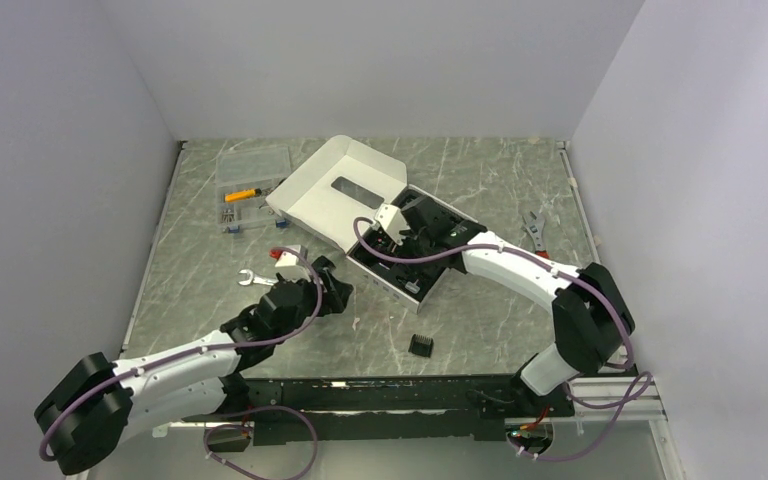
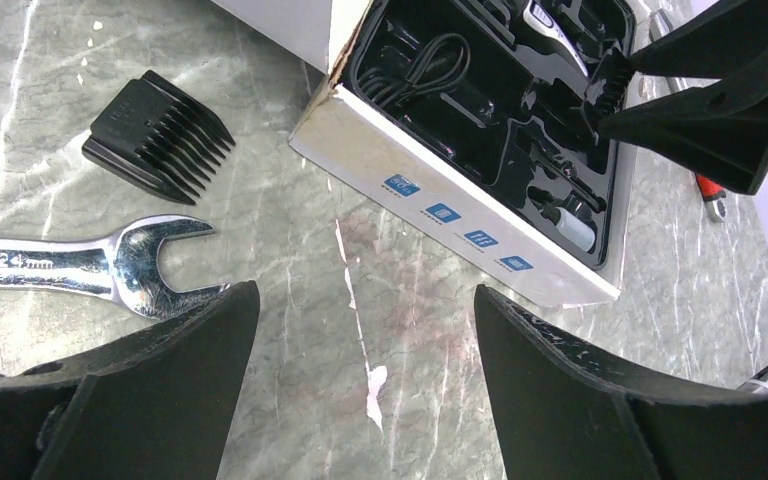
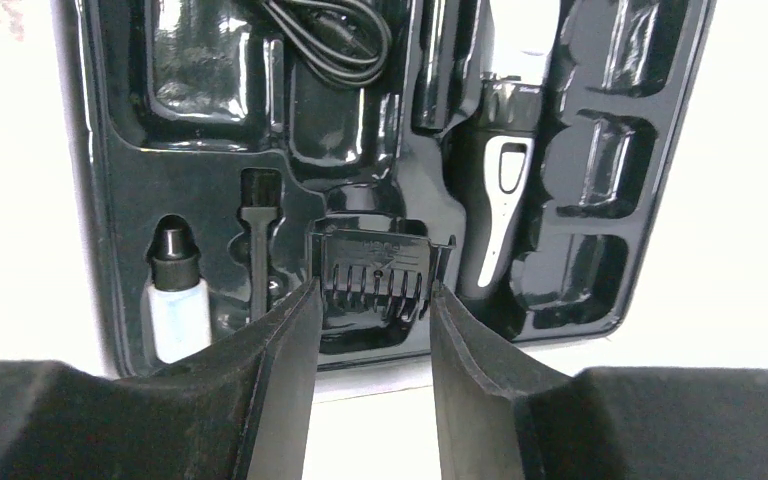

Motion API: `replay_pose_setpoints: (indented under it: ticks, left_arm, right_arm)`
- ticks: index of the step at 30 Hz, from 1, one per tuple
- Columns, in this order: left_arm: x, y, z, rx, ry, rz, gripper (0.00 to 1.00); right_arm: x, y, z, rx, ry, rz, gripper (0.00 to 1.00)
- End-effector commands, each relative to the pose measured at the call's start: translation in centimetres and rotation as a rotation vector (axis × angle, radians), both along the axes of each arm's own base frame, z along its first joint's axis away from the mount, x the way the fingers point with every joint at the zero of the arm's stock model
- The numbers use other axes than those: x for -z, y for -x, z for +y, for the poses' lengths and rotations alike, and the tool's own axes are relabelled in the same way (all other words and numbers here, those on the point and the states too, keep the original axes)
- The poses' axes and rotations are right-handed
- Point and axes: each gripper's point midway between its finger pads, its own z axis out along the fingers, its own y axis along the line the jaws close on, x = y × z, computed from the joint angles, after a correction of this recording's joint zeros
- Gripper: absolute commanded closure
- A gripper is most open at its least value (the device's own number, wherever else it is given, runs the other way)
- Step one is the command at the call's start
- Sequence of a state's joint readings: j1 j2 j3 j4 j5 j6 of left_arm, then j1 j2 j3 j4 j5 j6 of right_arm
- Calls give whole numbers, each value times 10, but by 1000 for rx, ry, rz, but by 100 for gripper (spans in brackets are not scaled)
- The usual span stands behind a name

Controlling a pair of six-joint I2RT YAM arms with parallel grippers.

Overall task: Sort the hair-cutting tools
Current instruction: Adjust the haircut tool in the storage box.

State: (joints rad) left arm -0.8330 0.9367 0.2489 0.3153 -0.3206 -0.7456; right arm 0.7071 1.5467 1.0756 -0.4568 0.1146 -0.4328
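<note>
Evidently the sorting was part-way through. Nearest the arm bases, one black comb attachment [image 1: 420,345] lay loose on the desk [image 1: 500,330], well apart from both arms. Beyond it the left hand [image 2: 365,295] hung low over bare desk with its fingers spread wide and nothing between them. A silver open-end wrench [image 2: 110,265] lay just beside its left finger, and a second comb attachment [image 2: 160,135] sat between that wrench and the white box [image 2: 440,195].

Further in, the right hand [image 3: 372,295] was poised over the box's black moulded tray [image 3: 120,150], pinching a third comb attachment [image 3: 375,270] by its sides, teeth down. The hair clipper [image 3: 500,195] already lay in its slot, just beside that comb. The step looked to be seating this comb. The next move probably called for lining it up squarely over an empty pocket, lowering it and letting go without nudging the clipper. The left hand seemed best placed to fetch the second comb, provided it kept off the wrench.

The desk was grey-green marbled stone, streaked with white. Towards its far side lay a yellow-handled tool [image 1: 282,253], a clear organiser case [image 1: 250,180] and, off to the right, another wrench [image 1: 532,228]. Plain pale walls closed it in on three sides.
</note>
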Motion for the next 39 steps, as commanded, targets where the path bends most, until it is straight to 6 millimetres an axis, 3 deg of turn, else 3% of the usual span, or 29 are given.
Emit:
replay_pose_setpoints:
  ticks: [1,9,33,34,37,39]
  left_arm:
    - [-4,0,1,-7,7,-14,16]
    - [-2,3,4,-1,-12,-10,16]
    - [1,3,2,12,-14,-10,16]
    - [1,3,2,10,-15,-10,16]
    - [1,2,2,12,-16,-9,16]
    - [1,2,1,13,-14,-9,15]
  right_arm:
    - [-18,-16,0,-80,17,-92,100]
    - [5,-17,-9,-67,101,-18,100]
    - [23,-1,-19,-42,105,51,100]
    - [22,-1,-19,-37,105,48,97]
    - [18,-2,-20,-28,97,39,68]
    - [16,-2,-19,-24,88,35,57]
